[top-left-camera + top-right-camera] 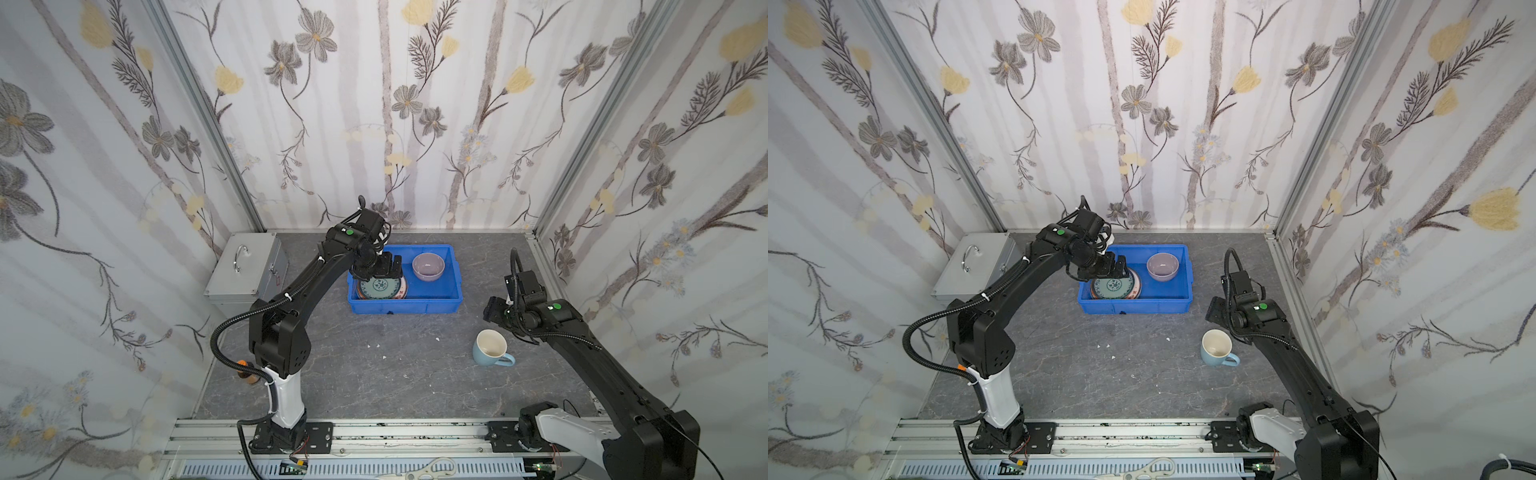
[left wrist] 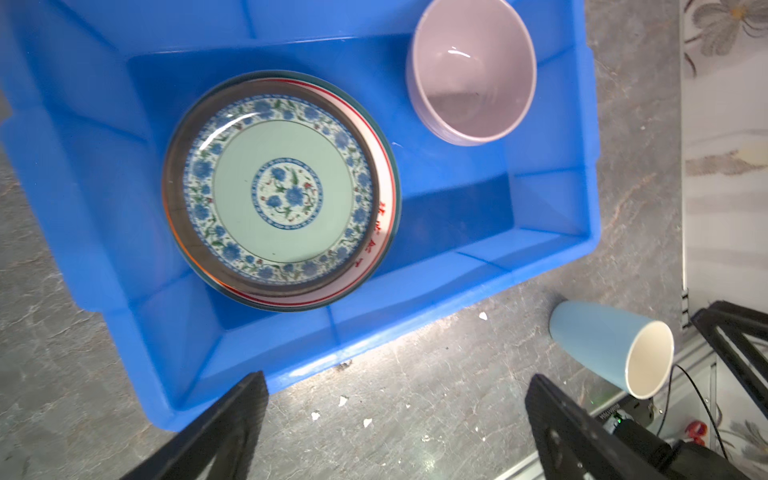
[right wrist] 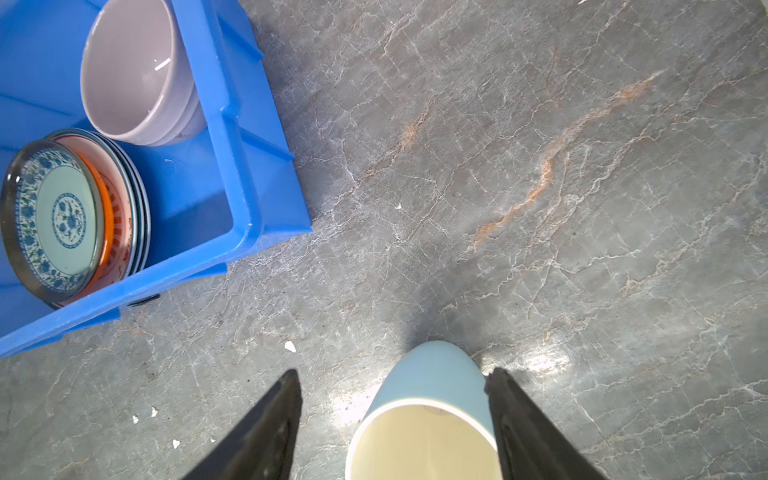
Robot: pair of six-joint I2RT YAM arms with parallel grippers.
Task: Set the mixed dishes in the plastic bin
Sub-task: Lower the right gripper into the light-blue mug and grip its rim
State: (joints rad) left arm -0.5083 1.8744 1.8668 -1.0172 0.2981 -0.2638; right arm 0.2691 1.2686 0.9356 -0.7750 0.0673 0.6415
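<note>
The blue plastic bin (image 1: pixel 405 309) (image 1: pixel 1133 307) stands at the back middle of the table. In its left half lies a stack of plates (image 2: pixel 278 191) (image 1: pixel 380 287): a teal floral one on top, orange and white rims showing under it (image 3: pixel 112 216). A lilac bowl (image 1: pixel 428 266) (image 2: pixel 471 70) (image 3: pixel 133 70) stands upright in the bin's right half. My left gripper (image 1: pixel 392 266) (image 2: pixel 397 376) hangs open and empty over the plates. The pale-blue mug (image 1: pixel 490 347) (image 1: pixel 1217 347) (image 3: pixel 432 411) stands upright on the table, right of the bin. My right gripper (image 1: pixel 492 313) (image 3: pixel 394 371) is open, its fingers not yet around the mug.
A silver metal case (image 1: pixel 245 270) sits at the back left, close to the left arm. A small brown bottle with an orange cap (image 1: pixel 245 370) stands behind the left arm's base. White crumbs (image 1: pixel 374 345) dot the grey marble table. Scissors (image 1: pixel 432 469) lie on the front rail.
</note>
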